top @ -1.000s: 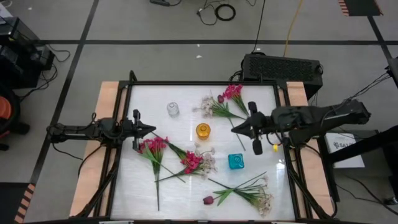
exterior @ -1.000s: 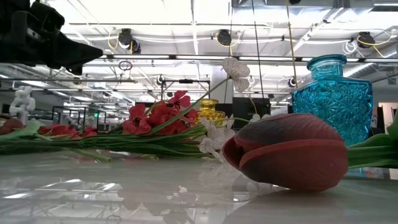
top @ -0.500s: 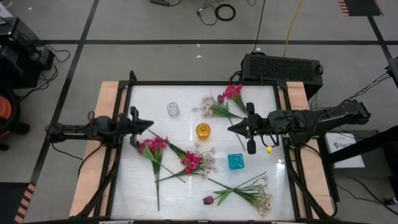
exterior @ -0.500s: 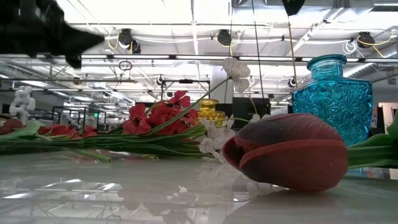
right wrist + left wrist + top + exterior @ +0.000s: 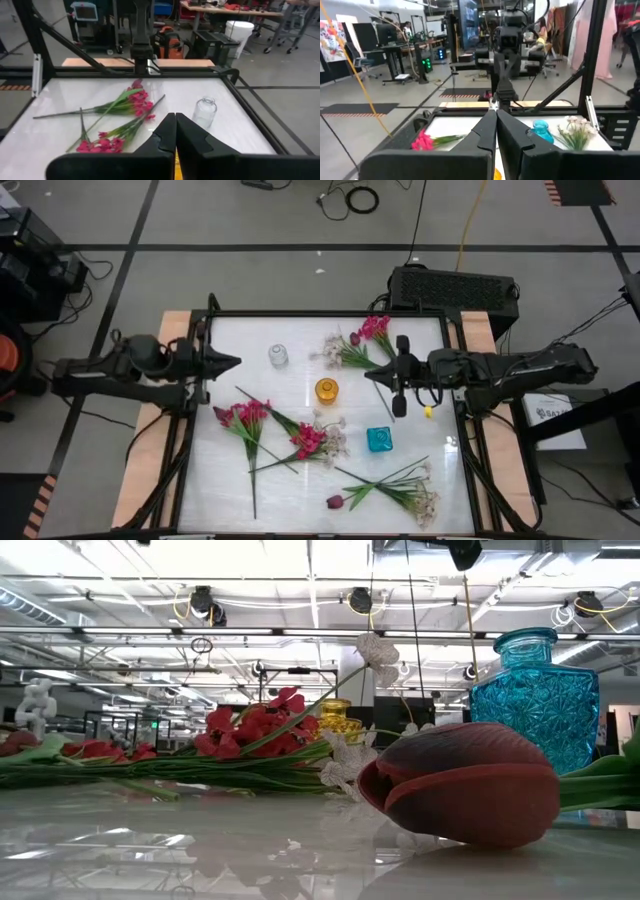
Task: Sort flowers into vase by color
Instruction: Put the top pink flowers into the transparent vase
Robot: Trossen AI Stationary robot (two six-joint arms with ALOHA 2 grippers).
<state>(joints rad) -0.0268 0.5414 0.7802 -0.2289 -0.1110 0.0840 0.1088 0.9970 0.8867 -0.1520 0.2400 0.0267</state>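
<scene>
A: So, left gripper (image 5: 232, 362) sits at the table's (image 5: 300, 490) left edge, fingers pressed together, holding nothing.
B: Flowers?
A: All flat on the table. Two pink sprigs (image 5: 250, 414) left of centre, a second bunch (image 5: 309, 440) just beside them with white mixed in.
B: Vases?
A: Clear vase (image 5: 278, 356) toward the far side, yellow vase (image 5: 326, 390) mid-table, blue vase (image 5: 378, 440) right of it. None has a flower in it.
B: Other stems?
A: Pink and white cluster (image 5: 362, 340) at the far edge. Near edge: maroon tulip (image 5: 335, 502), white sprigs (image 5: 418, 498) to its right.
B: Right arm?
A: Right gripper (image 5: 372, 376) hangs above the table between the far cluster and the blue vase, fingers shut tight, empty.
</scene>
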